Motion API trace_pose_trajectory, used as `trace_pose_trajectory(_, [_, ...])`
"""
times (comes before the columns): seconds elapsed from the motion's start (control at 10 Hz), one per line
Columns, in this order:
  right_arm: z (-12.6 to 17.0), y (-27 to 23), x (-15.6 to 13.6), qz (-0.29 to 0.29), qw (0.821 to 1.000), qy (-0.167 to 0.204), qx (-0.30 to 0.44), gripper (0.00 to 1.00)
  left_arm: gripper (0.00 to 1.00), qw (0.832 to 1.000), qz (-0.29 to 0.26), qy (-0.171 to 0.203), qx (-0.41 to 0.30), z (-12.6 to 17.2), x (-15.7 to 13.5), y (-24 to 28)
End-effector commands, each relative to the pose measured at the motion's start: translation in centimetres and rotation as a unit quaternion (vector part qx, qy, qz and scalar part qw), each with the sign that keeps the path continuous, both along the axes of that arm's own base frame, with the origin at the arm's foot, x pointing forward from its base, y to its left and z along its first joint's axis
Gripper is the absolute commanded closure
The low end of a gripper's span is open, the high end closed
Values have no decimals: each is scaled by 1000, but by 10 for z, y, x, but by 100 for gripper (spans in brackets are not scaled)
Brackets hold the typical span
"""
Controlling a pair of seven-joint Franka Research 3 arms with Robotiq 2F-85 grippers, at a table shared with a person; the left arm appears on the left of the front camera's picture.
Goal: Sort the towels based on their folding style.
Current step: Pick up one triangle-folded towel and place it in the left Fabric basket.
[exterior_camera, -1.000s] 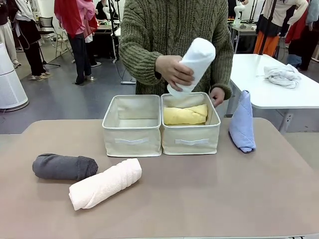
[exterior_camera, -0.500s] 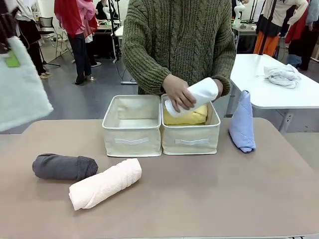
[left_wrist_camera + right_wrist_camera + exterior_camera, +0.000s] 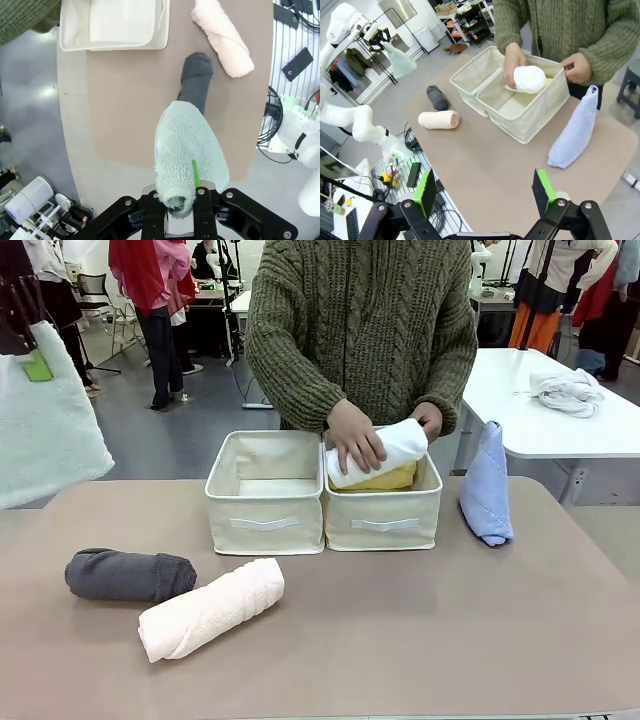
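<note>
The robot's left hand is clamped on the pale teal terry towel, which the left wrist view sets above the counter's edge, over the dark grey rolled towel beside the pale pink roll. The right wrist view has the right hand spread wide and empty. The front view has the person's hand pressing the white rolled towel onto the yellow roll in the right beige fabric bin.

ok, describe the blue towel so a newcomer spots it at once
Find the two beige bins at the far middle of the table. Just to the robot's right of them lies the periwinkle blue towel, alone. It tapers to a point, unlike the dark grey roll and pale pink roll at the near left.
</note>
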State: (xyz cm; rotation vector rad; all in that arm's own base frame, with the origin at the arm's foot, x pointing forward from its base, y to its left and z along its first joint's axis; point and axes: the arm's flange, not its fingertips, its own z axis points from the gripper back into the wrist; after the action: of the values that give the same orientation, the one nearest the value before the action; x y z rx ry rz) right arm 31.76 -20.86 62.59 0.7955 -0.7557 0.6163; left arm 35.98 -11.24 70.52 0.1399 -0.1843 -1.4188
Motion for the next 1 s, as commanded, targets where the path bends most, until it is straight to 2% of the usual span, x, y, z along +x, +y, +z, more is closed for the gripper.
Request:
trace_pose_trajectory(0.0, [0, 0, 0, 5, 1000, -6, 6, 0, 83, 1000, 0, -3, 2, 5, -3, 0])
trace_pose_trajectory(0.4, [0, 0, 0, 5, 1000, -6, 6, 0, 83, 1000, -1, -1, 0, 1, -1, 0])
trace_pose_trajectory(0.6, [0, 0, 0, 5, 1000, -6, 6, 0, 83, 997, -73, -27, 7, 4, 15, -55])
trace_pose_trajectory(0.8, [0, 0, 0, 5, 1000, -6, 6, 0, 83, 990, -130, -32, 32, 6, 58, -119])
trace_pose_trajectory(0.9, [0, 0, 0, 5, 1000, -6, 6, 0, 83, 988, -149, -34, 38, -2, 68, -141])
